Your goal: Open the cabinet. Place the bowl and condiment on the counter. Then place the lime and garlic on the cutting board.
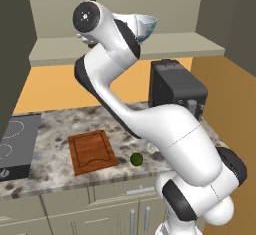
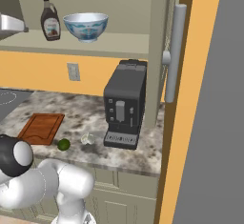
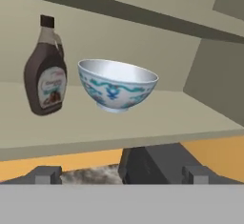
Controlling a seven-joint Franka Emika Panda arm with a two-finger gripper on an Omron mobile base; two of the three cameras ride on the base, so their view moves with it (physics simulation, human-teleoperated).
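Cabinet point(image 2: 157, 37) open, door swung out to the right, shelf exposed. Counter point(image 2: 90, 118) below, carrying cutting board point(image 2: 42, 127) at left. Bowl point(image 3: 116, 85) upright on the cabinet shelf, condiment point(image 3: 45, 70) just beside it on the left, apart. Lime point(image 2: 63, 145) on the counter near the board's right corner, garlic point(image 2: 87, 138) right of it. Gripper point(image 3: 121, 173) fully spread, empty, level with the shelf edge, short of the bowl.

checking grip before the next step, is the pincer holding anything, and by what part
Nothing is held: the pincer stands open, short of the bowl on the cabinet shelf.
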